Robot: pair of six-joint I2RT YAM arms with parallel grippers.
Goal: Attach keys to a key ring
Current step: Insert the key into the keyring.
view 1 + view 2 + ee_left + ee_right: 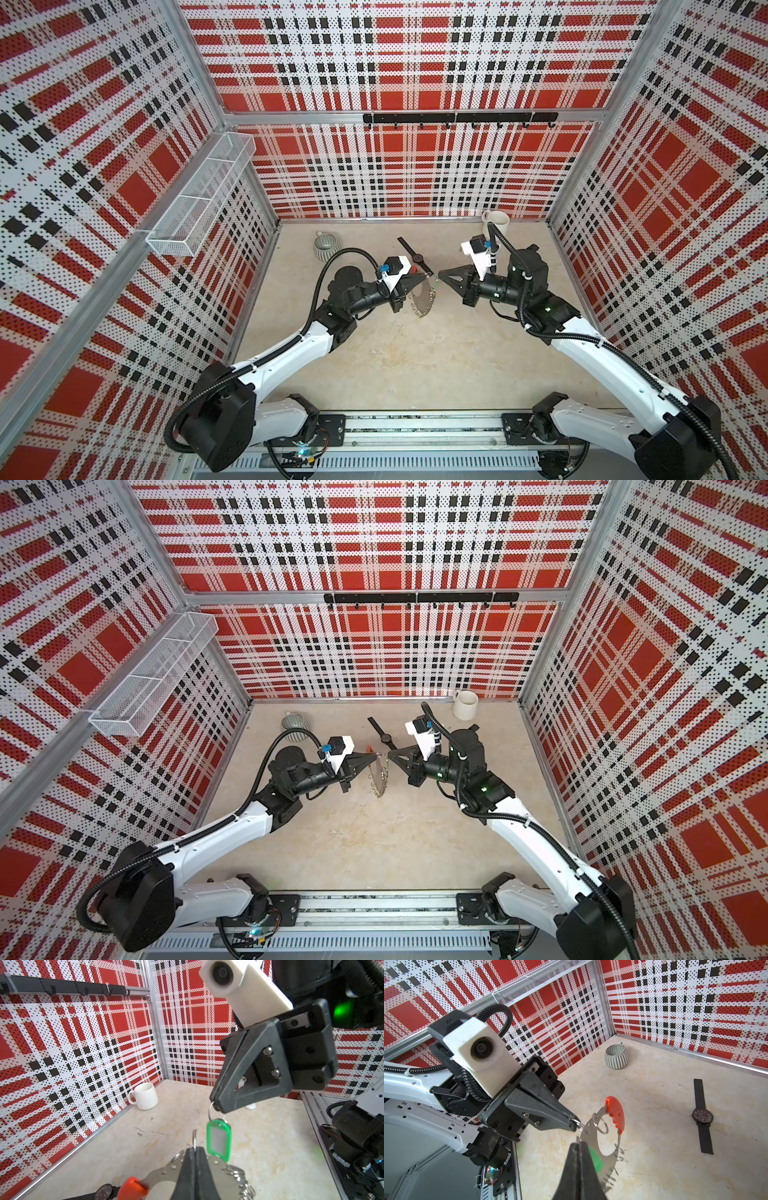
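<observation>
Left wrist | left gripper (195, 1150) pinches key ring (166, 1168) | right gripper (215, 1104) pinches green key tag (218, 1140) | white mug (146, 1098) upright

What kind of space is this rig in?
Probably an enclosed robot test cell, not a real room: perforated plaid wall panels all round, left arm and right arm mounted on one rail, and staged props like a white mug and wristwatch.

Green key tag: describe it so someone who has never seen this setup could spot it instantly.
Over the middle of the beige table, find the right gripper, shut on a small metal ring. The green key tag dangles from that ring, bright green plastic beside the silver key ring with its red grip.
</observation>
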